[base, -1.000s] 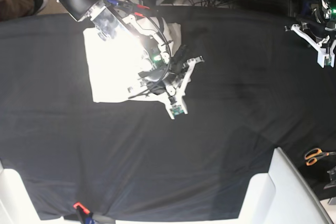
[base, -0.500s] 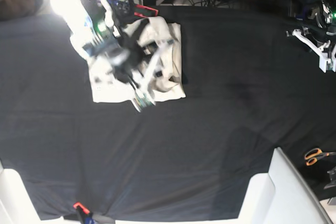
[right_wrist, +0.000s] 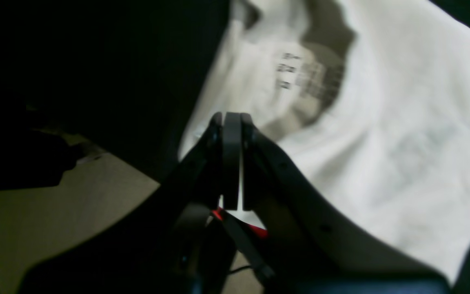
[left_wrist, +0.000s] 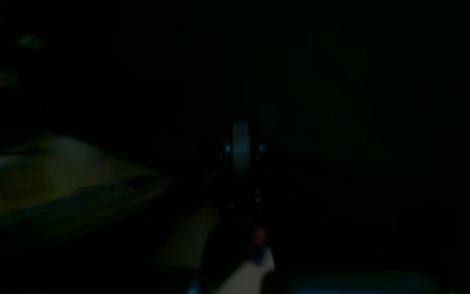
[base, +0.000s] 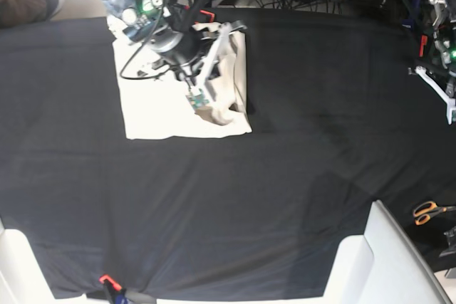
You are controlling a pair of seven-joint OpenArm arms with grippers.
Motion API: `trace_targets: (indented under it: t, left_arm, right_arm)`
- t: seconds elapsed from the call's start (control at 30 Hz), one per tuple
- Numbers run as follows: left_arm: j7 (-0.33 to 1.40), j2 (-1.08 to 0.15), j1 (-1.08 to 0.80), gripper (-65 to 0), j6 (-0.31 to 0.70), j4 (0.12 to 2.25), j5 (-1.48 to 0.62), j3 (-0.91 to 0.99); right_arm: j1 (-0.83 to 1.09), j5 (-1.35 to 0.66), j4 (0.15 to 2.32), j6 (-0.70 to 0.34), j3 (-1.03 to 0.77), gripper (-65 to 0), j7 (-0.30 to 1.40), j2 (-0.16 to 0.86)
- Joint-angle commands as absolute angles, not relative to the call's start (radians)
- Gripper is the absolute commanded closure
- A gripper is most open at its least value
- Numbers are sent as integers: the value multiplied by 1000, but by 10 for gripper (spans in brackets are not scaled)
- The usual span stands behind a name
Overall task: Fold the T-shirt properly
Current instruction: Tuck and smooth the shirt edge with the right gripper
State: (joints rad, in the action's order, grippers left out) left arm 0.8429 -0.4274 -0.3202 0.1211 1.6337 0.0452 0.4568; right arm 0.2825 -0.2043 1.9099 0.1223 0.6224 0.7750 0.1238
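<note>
One wide black table cloth (base: 285,140) fills almost the whole base view. On it, upper left of the frame, I have the one plain cream short-sleeved cotton T-shirt (base: 153,115), already down to a compact rectangle with stacked layers, a rumpled ridge along its right edge. In the right wrist view the same cloth fills the upper right, neck opening and label showing near the top, so the collar end lies up there.

I judge the folding mostly done: the sleeves look tucked in and the body doubled. What I would still want is a smoothing of that lumpy right side, maybe one last tidy fold; I cannot tell from here if the edges line up underneath.

Two arms. The right gripper (right_wrist: 231,122) sits over the shirt's upper part in the base view; wrist view shows its jaws pressed together with no cloth between them, so clenched and empty, let go of the shirt. The left gripper (base: 436,83) is moving at the far right edge of the base frame, well apart from the shirt; its own wrist view is nearly black, but the jaws read as closed with nothing in them.

Small stuff: one pair of orange-handled scissors (base: 427,212) at lower right, on the black cloth, and one white moulded tray edge (base: 385,261) at the bottom right.
</note>
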Motion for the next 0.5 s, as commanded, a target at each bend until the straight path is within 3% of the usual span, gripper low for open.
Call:
trace_targets:
  t: [0.0, 0.2, 0.47]
  left_arm:
    - [831, -440, -317, 0, 124, 1650, 62, 430]
    - [831, -381, -317, 0, 124, 1666, 148, 343]
    - [831, -314, -334, 0, 125, 1704, 148, 332]
  right_arm:
    - [277, -205, 1903, 120, 624, -8, 756, 105]
    - [223, -206, 1736, 119, 624, -8, 754, 79]
    - [225, -206, 1725, 127, 622, -12, 757, 81]
